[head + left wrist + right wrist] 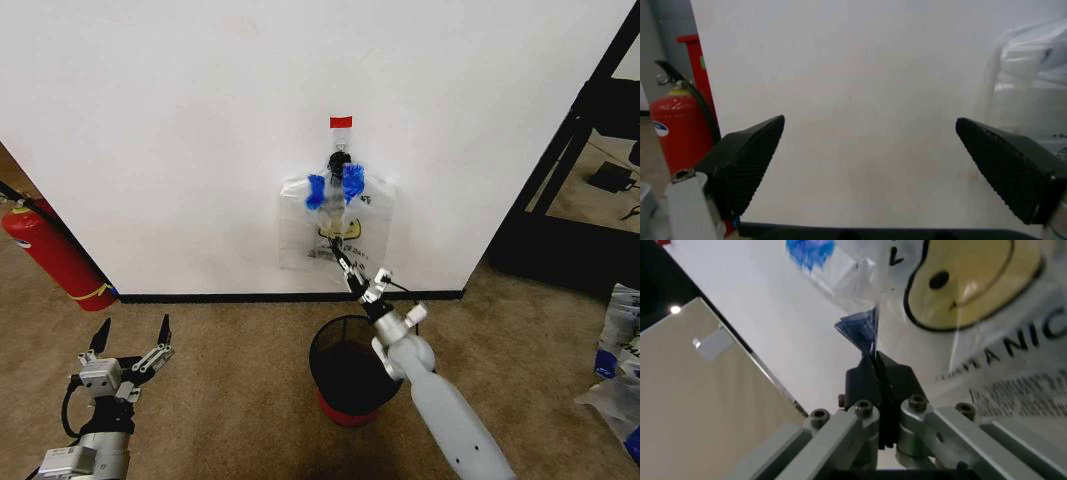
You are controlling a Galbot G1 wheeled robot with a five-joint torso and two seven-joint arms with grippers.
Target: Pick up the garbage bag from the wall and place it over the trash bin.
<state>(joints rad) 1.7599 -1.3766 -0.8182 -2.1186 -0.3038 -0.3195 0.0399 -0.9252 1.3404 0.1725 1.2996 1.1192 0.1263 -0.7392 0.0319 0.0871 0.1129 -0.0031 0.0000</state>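
Our right pincer [340, 252] pinches the garbage bag [335, 222], which hangs from the hook [339, 158] on the wall [200, 130], directly above the trash bin [350, 365]. We keep the left pincer [130, 338] wide, far off to the left.

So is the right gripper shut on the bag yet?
Shut. The right gripper has its jaws pinched on a blue patch at the edge of the garbage bag, which hangs from the hook.

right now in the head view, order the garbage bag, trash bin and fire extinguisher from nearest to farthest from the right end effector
1. garbage bag, on the wall, pinched by the right end effector.
2. trash bin, on the floor below it.
3. fire extinguisher, far off on the left.
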